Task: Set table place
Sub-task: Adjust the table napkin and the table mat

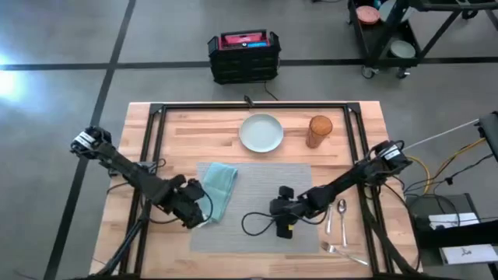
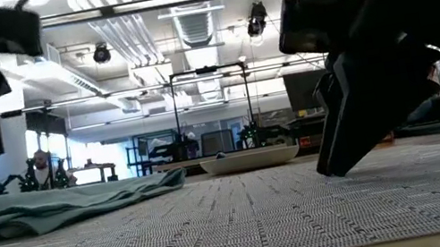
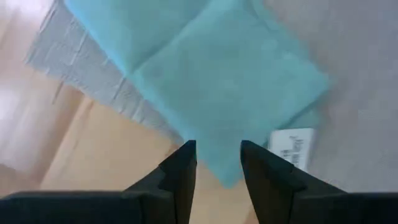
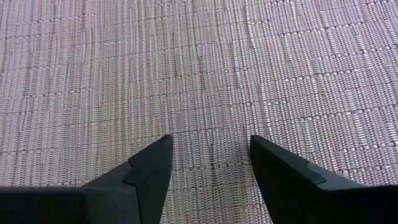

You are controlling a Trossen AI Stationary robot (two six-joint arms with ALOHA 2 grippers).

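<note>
Currently the spread, empty right hand (image 1: 283,223) hovered over the placemat (image 1: 257,179), whose plate (image 1: 261,133) lay beyond it, nearer than the spread left hand (image 1: 196,211)

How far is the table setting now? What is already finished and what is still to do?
Early stage. The grey placemat lies flat on the table, with the teal napkin at its left edge. Nothing is held: the left gripper is open over the napkin, the right gripper open over bare mat. Still left: the plate, amber cup and cutlery all sit off the mat.
</note>
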